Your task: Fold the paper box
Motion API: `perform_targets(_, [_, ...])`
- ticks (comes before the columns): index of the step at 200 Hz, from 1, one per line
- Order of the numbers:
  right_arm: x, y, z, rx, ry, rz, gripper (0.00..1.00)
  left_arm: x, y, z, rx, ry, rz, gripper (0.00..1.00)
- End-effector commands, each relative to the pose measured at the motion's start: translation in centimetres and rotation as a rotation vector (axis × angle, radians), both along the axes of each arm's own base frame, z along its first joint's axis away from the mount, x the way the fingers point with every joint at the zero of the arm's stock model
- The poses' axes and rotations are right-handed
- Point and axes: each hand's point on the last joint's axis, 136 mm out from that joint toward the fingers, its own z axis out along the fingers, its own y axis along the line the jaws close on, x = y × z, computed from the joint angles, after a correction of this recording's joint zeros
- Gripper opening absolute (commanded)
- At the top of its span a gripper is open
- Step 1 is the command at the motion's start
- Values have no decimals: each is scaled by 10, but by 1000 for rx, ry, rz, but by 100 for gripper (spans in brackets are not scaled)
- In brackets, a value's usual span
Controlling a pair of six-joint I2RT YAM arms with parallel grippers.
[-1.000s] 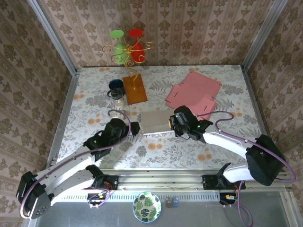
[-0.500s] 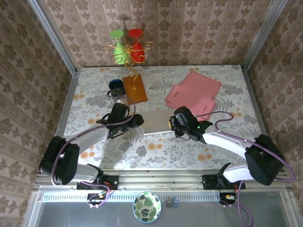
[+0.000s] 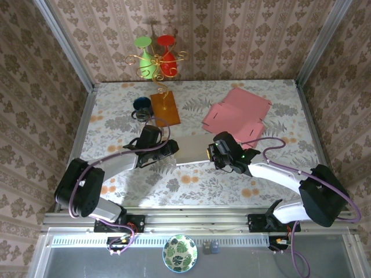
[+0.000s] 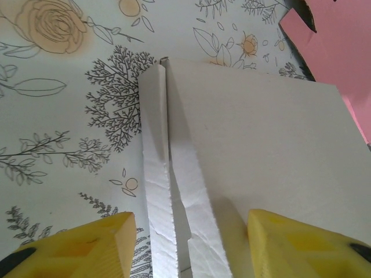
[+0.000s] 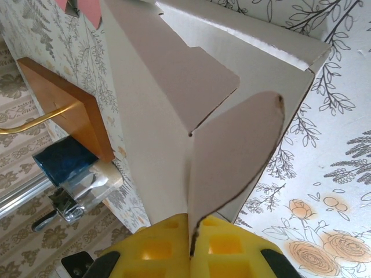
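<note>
A: The walls (image 3: 232,40) carry brown damask wallpaper on three sides, and the table (image 3: 110,124) wears a pale cloth printed with roses and branches. What lies on it?

B: At the back is a wooden board (image 3: 164,109) with a gold wire stand holding a green glass (image 3: 143,41) and a red glass (image 3: 166,39). A blue cup (image 3: 141,104) sits just beside the board. To the right lies a flat pink cardboard sheet (image 3: 237,111). A leaf-patterned bowl (image 3: 179,253) sits below the near rail.

A: And the paper box (image 3: 191,149)?

B: It is white and lies in the middle of the table, between the two arms.

A: How do the pincers stand?

B: The left gripper (image 4: 191,237) has its yellow fingers (image 4: 87,243) apart, astride a raised fold along the box's left end, and neither pad presses it. The right gripper (image 5: 191,243) is clamped on a rounded flap at the box's right end, with the flap standing between the pads.
</note>
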Motion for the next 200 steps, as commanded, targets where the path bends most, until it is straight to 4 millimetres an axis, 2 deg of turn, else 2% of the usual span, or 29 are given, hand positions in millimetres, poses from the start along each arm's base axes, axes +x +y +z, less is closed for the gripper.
perform_targets(1, [-13,-8,-23,-53,59,18,0,-5,-4,-9,-1,13,-17,52])
perform_targets(50, [-15,-9,-27,-54,66,24,0,-12,-1,-22,19,32,-10,46])
perform_targets(80, [-17,-9,-31,-57,76,30,2,-15,0,-30,22,46,-12,38])
perform_targets(155, [-20,-9,-35,-56,87,43,5,-22,0,-37,27,64,-13,35])
perform_targets(179, [-23,-10,-38,-62,103,49,10,-24,2,-43,39,72,-15,35])
perform_targets(200, [-28,-15,-39,-95,118,71,23,-25,3,-45,48,74,-19,34])
